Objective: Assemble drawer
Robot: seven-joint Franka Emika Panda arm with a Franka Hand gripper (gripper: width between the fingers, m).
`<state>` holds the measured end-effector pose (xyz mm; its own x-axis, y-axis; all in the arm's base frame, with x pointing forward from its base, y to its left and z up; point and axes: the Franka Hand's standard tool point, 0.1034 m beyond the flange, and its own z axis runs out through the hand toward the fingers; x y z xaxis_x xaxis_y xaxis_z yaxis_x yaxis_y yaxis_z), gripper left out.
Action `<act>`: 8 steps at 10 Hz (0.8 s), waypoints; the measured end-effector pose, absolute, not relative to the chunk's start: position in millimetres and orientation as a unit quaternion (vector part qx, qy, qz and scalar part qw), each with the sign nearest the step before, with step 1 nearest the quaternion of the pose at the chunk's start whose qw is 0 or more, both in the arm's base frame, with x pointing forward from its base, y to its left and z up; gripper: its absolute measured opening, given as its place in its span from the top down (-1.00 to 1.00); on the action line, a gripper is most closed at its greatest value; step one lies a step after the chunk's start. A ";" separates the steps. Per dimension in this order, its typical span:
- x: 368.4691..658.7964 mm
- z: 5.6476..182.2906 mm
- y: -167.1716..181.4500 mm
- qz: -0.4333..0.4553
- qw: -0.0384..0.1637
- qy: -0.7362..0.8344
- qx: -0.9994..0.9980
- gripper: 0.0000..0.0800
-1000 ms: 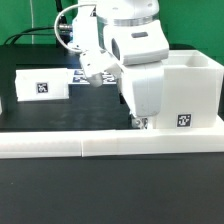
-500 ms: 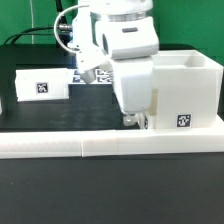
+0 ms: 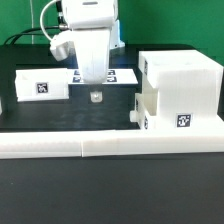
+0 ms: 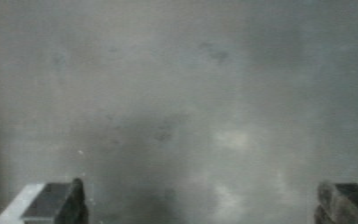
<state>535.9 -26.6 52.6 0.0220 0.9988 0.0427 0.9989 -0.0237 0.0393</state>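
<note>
The tall white drawer housing [image 3: 182, 88] stands at the exterior view's right, with a square tag on its front. A lower white part with a small knob [image 3: 140, 119] sticks out of its left side. A smaller white tray [image 3: 42, 86] with a tag lies at the exterior view's left. My gripper [image 3: 96, 96] hangs over the dark table between them, apart from both and holding nothing. In the wrist view my gripper [image 4: 202, 205] is open: the two fingertips [image 4: 51, 200] stand far apart over a blurred grey surface.
A long low white border wall [image 3: 110, 148] runs along the front of the table. The marker board [image 3: 122, 76] lies flat behind my gripper. Another white part shows at the far left edge [image 3: 2, 104].
My gripper has let go at the housing's left front, risen and moved to the exterior view's left, over the table's middle. The housing now shows fully.
</note>
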 end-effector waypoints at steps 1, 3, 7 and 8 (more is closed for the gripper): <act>528.1 56.4 -26.7 -0.043 -0.013 -0.691 -0.722 -0.62; 503.1 57.4 -33.5 -0.072 -0.040 -0.674 -0.734 -0.62; 498.8 55.1 -34.9 -0.075 -0.040 -0.660 -0.746 -0.62; 498.8 55.0 -34.9 -0.076 -0.038 -0.635 -0.767 -0.62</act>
